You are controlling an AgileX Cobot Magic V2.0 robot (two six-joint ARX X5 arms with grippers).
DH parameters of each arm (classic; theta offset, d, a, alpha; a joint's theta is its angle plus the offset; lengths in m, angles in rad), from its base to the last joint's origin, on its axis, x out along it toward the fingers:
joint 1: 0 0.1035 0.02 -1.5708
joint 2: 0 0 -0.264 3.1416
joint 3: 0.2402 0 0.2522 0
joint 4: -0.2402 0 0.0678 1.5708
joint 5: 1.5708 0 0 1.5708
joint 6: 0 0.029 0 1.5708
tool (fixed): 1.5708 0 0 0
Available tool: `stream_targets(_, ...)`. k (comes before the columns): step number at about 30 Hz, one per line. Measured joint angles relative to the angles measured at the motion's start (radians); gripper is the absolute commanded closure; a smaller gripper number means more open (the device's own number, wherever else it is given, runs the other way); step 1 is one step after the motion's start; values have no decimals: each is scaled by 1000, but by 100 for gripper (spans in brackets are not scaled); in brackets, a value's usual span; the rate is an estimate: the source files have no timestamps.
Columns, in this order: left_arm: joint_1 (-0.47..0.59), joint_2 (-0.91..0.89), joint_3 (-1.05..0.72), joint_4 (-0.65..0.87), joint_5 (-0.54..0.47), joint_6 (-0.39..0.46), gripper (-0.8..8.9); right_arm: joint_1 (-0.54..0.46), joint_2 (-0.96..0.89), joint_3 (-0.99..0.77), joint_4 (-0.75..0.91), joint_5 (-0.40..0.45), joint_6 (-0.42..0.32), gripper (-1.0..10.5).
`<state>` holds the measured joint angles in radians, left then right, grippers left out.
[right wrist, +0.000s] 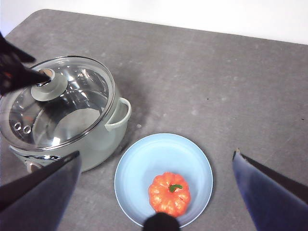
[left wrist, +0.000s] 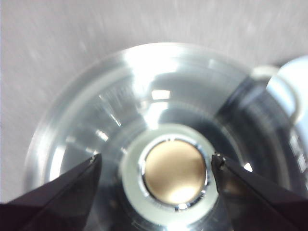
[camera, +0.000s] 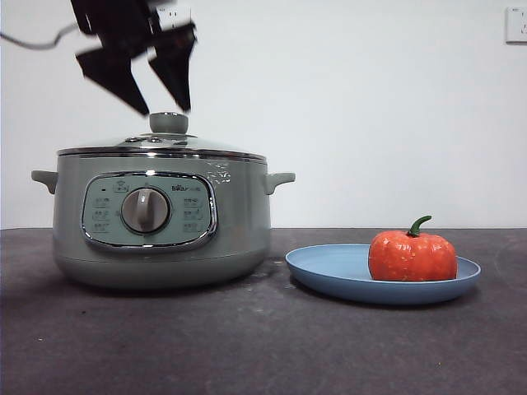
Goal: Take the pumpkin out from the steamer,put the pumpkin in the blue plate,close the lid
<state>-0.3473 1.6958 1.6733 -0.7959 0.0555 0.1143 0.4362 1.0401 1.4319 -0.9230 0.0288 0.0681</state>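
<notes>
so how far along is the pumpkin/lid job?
Pumpkin sits in the blue plate; lid is on the steamer. Left gripper is open just above the lid knob; right gripper open, high over the plate. Nothing left but retracting.

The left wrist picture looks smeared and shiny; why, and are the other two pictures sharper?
Left wrist view: the lid is soft and streaked, with white glare on the glass and knob. Front view: the steamer and pumpkin are crisp; the left gripper above is blurred. Right wrist view: sharp, its own jaws blurred.
</notes>
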Motion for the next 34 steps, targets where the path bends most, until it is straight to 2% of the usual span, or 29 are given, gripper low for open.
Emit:
stream_targets(1, 0, -29, 0, 1, 2, -2, 446, 0, 0, 0, 1, 0, 0, 434)
stream_targets(2, 0, -63, 0, 2, 9, -3, 498, 0, 0, 0, 3, 0, 0, 492)
stream_targets(3, 0, -93, 0, 1, 19, -3, 582, 0, 0, 0, 3, 0, -1, 556)
stream_targets(5, 0, -166, 0, -6, 60, -3, 838, 0, 0, 0, 3, 0, -9, 736)
stream_targets(7, 0, -232, 0, -19, 100, -3, 821, 0, 0, 0, 3, 0, -25, 935)
stream_targets(8, 0, -265, 0, -22, 116, -3, 821, 0, -1, 0, 3, 0, -36, 961)
stream_targets(12, 0, -379, 0, -27, 119, -3, 821, 0, -34, -11, 21, 31, -68, 957)
stream_targets(16, 0, -496, -45, -21, 86, -3, 821, 0, -172, -121, 138, 77, -77, 957)
stream_targets(19, 0, -605, -180, 45, 57, -3, 821, 0, -301, -262, 256, 79, -77, 957)
stream_targets(23, 0, -782, -452, 193, 6, -15, 821, 0, -449, -470, 375, 80, -59, 957)
stream_targets(26, 0, -931, -657, 282, -15, -43, 821, 0, -513, -592, 406, 80, -32, 956)
stream_targets(30, 0, -1078, -834, 326, -27, -76, 821, 0, -521, -624, 402, 80, -8, 946)
stream_targets(34, 0, -1109, -839, 279, -27, -117, 816, 0, -519, -624, 406, 103, -3, 946)
